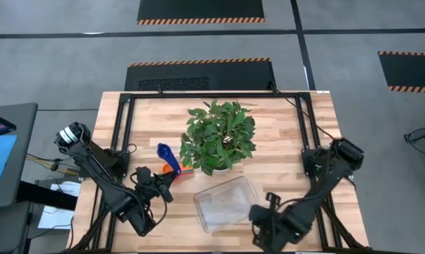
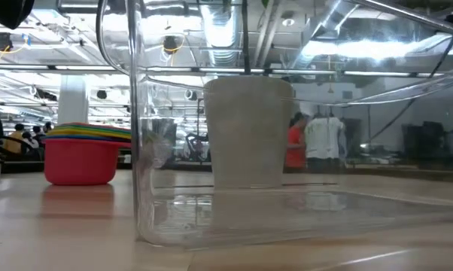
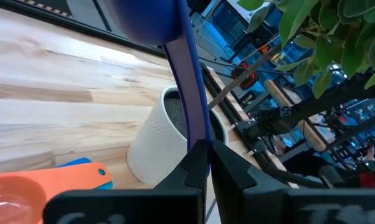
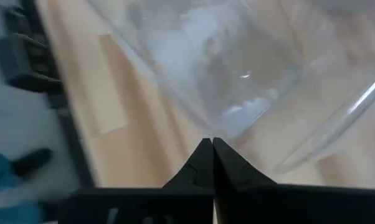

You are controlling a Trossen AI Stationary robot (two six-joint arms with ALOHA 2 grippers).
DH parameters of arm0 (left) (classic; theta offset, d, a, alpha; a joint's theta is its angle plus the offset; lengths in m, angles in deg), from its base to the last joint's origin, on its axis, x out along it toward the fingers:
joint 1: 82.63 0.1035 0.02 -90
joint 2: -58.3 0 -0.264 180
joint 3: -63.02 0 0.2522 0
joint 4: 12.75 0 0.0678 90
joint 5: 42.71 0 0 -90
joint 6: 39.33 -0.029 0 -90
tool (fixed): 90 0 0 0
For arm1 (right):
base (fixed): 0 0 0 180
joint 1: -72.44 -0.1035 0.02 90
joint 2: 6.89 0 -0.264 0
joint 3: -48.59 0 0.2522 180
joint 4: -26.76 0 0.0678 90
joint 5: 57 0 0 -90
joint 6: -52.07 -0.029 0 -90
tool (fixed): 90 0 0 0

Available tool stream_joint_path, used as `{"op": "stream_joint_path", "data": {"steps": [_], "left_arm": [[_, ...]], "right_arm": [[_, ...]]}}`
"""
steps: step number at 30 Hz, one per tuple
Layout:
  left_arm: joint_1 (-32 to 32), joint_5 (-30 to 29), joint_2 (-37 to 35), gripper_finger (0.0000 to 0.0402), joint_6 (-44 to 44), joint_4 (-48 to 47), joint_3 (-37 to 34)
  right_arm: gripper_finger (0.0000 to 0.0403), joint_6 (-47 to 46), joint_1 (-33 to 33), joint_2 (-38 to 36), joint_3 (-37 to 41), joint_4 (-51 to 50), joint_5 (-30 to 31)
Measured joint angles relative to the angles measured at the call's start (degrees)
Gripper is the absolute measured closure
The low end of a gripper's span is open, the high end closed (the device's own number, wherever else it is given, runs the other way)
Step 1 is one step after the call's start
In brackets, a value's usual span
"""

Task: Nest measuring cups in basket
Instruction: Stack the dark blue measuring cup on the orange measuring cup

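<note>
Here the left tool (image 3: 207, 149) is clenched on the flat handle of a dark blue plastic measuring cup (image 1: 164, 152), whose round bowl is lifted above the pale wooden worktop (image 1: 283, 137) just beside the leafy green potted plant (image 1: 218, 135). In the left wrist view the dark blue handle runs up from between the pinched fingers (image 3: 228, 163), with the plant's white cylindrical pot (image 3: 164, 146) standing on the wood behind it. An orange plastic measuring cup (image 1: 173, 169) lies on the worktop close to that tool, with a light blue handle (image 3: 75, 163) showing next to it. In the low view, a nested stack of coloured plastic measuring cups (image 2: 83, 154), a red bowl at the bottom and yellow and green rims above it, sits on the worktop off to one side of the basket. The clear rectangular plastic basket (image 1: 226, 203) with low walls and rounded corners rests on the worktop in front of the plant, between the two arms, and no cup shows inside it. The right tool (image 4: 211, 163) is clenched with nothing between its fingers, its tips above the near rim of the basket; whether they touch the plastic cannot be told. People stand far back in the room beyond the worktop.
</note>
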Motion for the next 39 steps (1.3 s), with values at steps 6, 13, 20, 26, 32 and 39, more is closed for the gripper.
{"op": "stream_joint_path", "data": {"steps": [6, 13, 20, 26, 32, 39], "left_arm": [[1.19, -0.13, 0.08, 0.0401, 0.06, 2.26, 0.00], [0.45, 2.78, 0.52, 0.0401, -1.25, 5.35, -0.13], [-1.75, 5.37, 0.52, 0.0401, 1.83, 14.61, -5.47], [-3.33, 6.48, 0.52, 0.0401, 1.64, 23.20, -10.57], [-5.52, 6.77, 0.55, 0.0401, 1.98, 30.49, -15.69], [-5.30, 8.31, 0.55, 0.0401, 2.46, 40.47, -20.86]], "right_arm": [[0.0383, -8.40, -4.58, -8.14, 0.00, -7.65, 17.53], [0.0396, -8.81, -7.88, -18.15, 0.00, -13.34, 29.64], [0.0375, -7.63, -10.36, -23.29, -0.02, -15.29, 33.66], [0.0382, -7.54, -12.83, -24.69, -0.02, -15.99, 34.42], [0.0387, -9.53, -14.01, -24.73, -0.02, -15.89, 34.44], [0.0376, -10.94, -13.60, -24.73, -0.02, -15.49, 34.51]]}}
